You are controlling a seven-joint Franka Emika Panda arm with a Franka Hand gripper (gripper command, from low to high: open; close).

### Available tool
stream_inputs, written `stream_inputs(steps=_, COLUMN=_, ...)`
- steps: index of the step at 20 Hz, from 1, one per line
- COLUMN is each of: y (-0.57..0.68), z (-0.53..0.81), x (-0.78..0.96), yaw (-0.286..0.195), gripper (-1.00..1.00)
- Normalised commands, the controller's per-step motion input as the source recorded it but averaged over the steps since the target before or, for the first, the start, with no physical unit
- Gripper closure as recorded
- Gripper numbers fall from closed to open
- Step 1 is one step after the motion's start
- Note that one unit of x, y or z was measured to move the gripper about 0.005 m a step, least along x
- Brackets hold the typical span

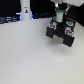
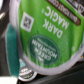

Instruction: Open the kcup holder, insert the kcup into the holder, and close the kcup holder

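The kcup (image 2: pixel 45 35) fills the wrist view: a round green lid printed "Dark Magic", held so close that it hides nearly everything below. A teal fingertip (image 2: pixel 10 41) presses against its rim, so the gripper is shut on it. In the exterior view, my gripper (image 1: pixel 59 23) hangs directly over the kcup holder (image 1: pixel 61 35), a black boxy unit at the exterior view's right with light marks on its faces. The pod itself shows there as a small white cup. Whether the holder's drawer is open cannot be told.
A tall white bottle-like object (image 1: pixel 25 10) stands at the back, toward the exterior view's left. Dark clutter (image 1: pixel 10 19) lines the far edge of the pale table (image 1: pixel 30 55).
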Motion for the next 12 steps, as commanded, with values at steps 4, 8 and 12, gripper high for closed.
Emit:
stream_inputs(steps=4, y=0.22, z=-0.02, x=0.48, yaw=0.015, gripper=1.00)
stream_inputs(steps=8, y=0.16, z=-0.10, x=0.28, yaw=0.008, gripper=1.00)
stream_inputs(steps=12, y=0.11, z=0.22, x=0.20, yaw=0.000, gripper=1.00)
